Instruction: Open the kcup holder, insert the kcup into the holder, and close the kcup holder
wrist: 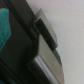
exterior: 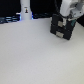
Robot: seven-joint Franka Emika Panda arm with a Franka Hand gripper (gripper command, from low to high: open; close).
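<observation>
Here, table (exterior: 30, 60): white and wide; fills most of the exterior view; bare across the near part.
Holder (exterior: 61, 29): black and boxy; stands on the table at the exterior view's right, toward the far side; paler patches on the face turned to the camera; too blurred to tell whether open or closed.
Arm (exterior: 70, 7): white; comes down from the top edge at the exterior view's right, directly over the holder.
Gripper (exterior: 65, 18): low at the holder's top, touching or just above it; blurred into the black body; cannot tell whether spread, pressed together or pinching anything.
Back edge: dark strip behind the table; small white upright object (exterior: 25, 11) at the exterior view's left, well apart from the holder.
Wrist view, holder (wrist: 20, 55): dark surface very close to the lens, running on a slant across the picture.
Wrist view, grey blocks (wrist: 46, 27): two pale grey rectangular shapes lying against the dark surface, one after the other along its edge; cannot tell whether fingers or parts of the holder.
Wrist view, table (wrist: 70, 20): white, beyond the grey blocks.
Kcup: not made out in the exterior view; teal-green patch (wrist: 5, 27) at the wrist view's edge, set against the dark surface; too cropped and blurred to say whether the pod's top.
</observation>
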